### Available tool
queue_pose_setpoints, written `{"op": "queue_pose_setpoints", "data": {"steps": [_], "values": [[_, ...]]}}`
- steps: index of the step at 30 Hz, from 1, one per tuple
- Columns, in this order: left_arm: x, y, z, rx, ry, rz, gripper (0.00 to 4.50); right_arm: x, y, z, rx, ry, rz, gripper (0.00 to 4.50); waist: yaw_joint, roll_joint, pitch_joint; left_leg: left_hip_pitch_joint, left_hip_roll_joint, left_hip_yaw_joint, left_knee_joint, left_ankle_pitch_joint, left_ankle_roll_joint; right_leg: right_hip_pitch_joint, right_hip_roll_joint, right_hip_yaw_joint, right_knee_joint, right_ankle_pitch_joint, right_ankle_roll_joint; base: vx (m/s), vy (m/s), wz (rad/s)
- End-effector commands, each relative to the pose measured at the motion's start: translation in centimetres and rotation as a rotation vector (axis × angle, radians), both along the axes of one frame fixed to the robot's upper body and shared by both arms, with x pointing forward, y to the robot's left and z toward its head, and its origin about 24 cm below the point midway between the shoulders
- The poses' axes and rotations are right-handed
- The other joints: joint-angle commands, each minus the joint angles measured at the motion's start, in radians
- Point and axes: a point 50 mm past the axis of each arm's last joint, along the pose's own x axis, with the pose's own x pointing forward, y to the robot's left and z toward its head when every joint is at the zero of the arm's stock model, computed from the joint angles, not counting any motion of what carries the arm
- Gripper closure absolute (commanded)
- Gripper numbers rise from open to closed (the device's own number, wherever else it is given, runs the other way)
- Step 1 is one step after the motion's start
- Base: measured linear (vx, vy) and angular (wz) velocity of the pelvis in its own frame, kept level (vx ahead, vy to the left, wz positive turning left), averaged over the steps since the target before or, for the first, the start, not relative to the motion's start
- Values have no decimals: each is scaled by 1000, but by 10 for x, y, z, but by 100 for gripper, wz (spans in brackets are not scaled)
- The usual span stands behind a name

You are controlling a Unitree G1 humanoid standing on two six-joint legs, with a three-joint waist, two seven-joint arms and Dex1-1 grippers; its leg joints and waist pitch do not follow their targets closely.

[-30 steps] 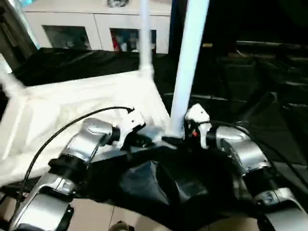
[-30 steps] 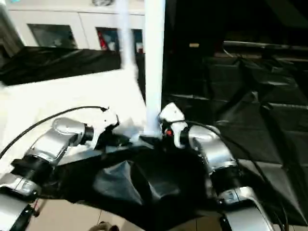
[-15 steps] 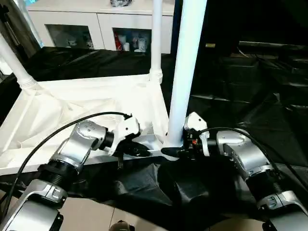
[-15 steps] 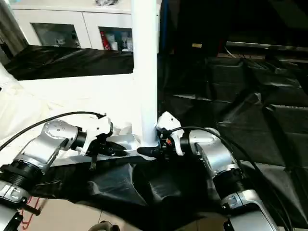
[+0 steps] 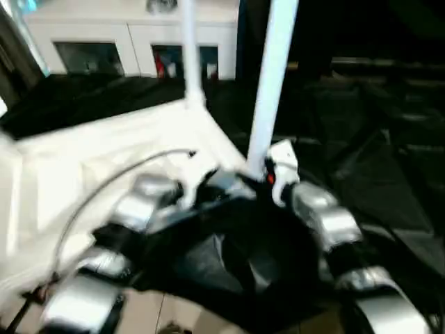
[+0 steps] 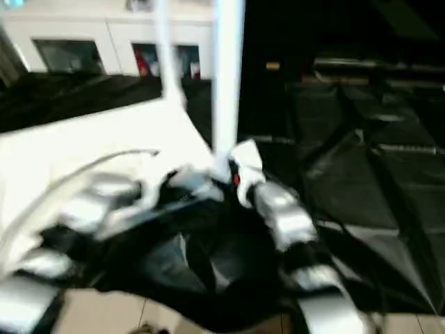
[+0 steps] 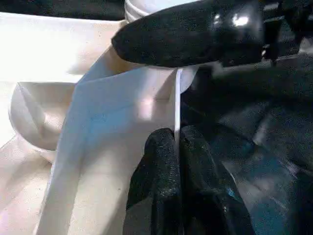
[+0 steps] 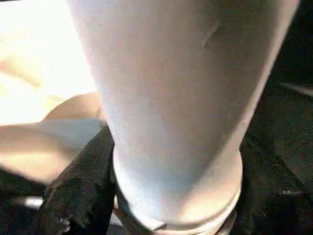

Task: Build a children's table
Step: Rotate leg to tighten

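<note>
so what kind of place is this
Probably an indoor room set up as a workspace: a white cabinet with glass doors at the back, black sheeting spread over the surface, and tiled floor below.

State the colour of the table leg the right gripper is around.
White; the table leg shows best in the right wrist view.

near corner: upright leg (image 5: 268,90) blocks, right gripper (image 8: 146,215) around its base
beyond right gripper: open black sheet (image 5: 389,174)
</note>
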Motion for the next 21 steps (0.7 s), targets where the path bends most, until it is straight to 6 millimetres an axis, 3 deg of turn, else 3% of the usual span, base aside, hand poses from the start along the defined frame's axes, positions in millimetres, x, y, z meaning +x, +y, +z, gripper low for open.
{"op": "queue_pose_setpoints", "data": {"steps": [1, 4, 5, 8, 14, 16, 18, 21], "values": [[8, -18, 23, -55, -103, -15, 450, -15, 39, -13, 90, 76, 131, 119, -1, -1, -73, 15, 16, -7, -69, -189, 4, 49, -49, 40, -77, -79, -223, 0, 0, 0], [6, -21, 21, -49, -102, -53, 450, -15, 41, -10, 90, 69, 167, 105, 0, -1, -72, 14, 15, -7, -68, -183, 24, 53, -48, 39, -74, -37, -235, 0, 0, 0], [4, -18, 20, -38, -106, -78, 450, -14, 37, -8, 53, 42, 198, 77, -1, -1, -71, 17, 17, -7, -71, -203, 21, 52, -49, 38, -77, -67, -236, 0, 0, 0], [1, -13, 18, -27, -104, -124, 450, -14, 32, -4, 20, 15, 266, 59, 0, -2, -70, 17, 18, -8, -72, -225, 16, 53, -50, 38, -80, -102, -228, 0, 0, 0], [-11, 2, 11, 13, -75, -252, 450, -23, 17, 8, -15, -32, 538, 59, 5, -5, -73, 16, 21, -6, -67, -184, 41, 55, -49, 39, -71, -30, -246, 0, 0, 0], [-15, 8, 10, 29, -67, -305, 450, -28, 9, 11, -40, -34, 628, 59, 9, -5, -70, 15, 23, -5, -68, -194, 47, 55, -49, 37, -72, -44, -247, 0, 0, 0], [-21, 15, 10, 41, -51, -380, 450, -31, 1, 14, -61, -27, 697, 59, 10, -11, -69, 15, 24, -5, -69, -209, 47, 54, -51, 38, -74, -83, -246, 0, 0, 0], [-26, 25, 8, 72, -32, -437, 450, -33, -10, 17, -81, -11, 760, 59, 14, -7, -68, 18, 27, -4, -70, -219, 46, 50, -52, 40, -75, -110, -243, 0, 0, 0]]}}
